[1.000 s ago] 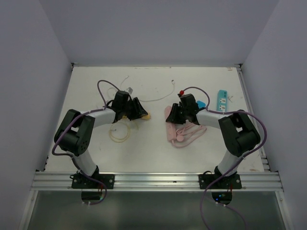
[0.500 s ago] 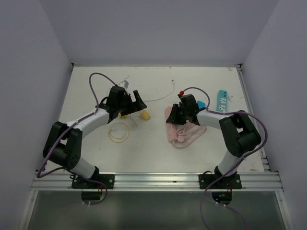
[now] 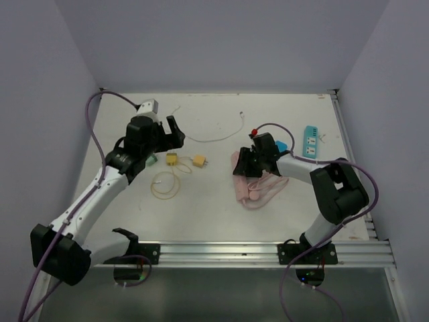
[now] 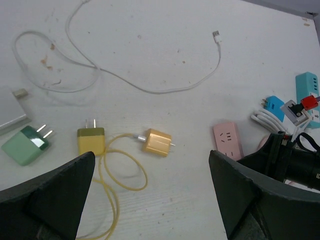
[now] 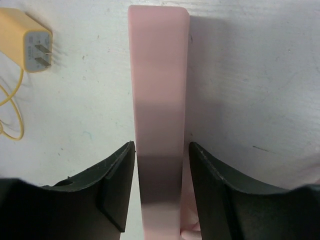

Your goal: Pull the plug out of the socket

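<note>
Left gripper is held wide open, upper left of top view. Orange plug is seen loose at centre, apart from pink socket strip. Strip is closely flanked by right gripper; whether it is clamped cannot be told.

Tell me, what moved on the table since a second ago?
The left gripper let go of the yellow plug, opened wide and pulled up and back to the left. The plug now lies free on the table, apart from the pink power strip. The right gripper stayed where it was, one finger on each side of the strip. The strip and the other chargers did not move.
</note>
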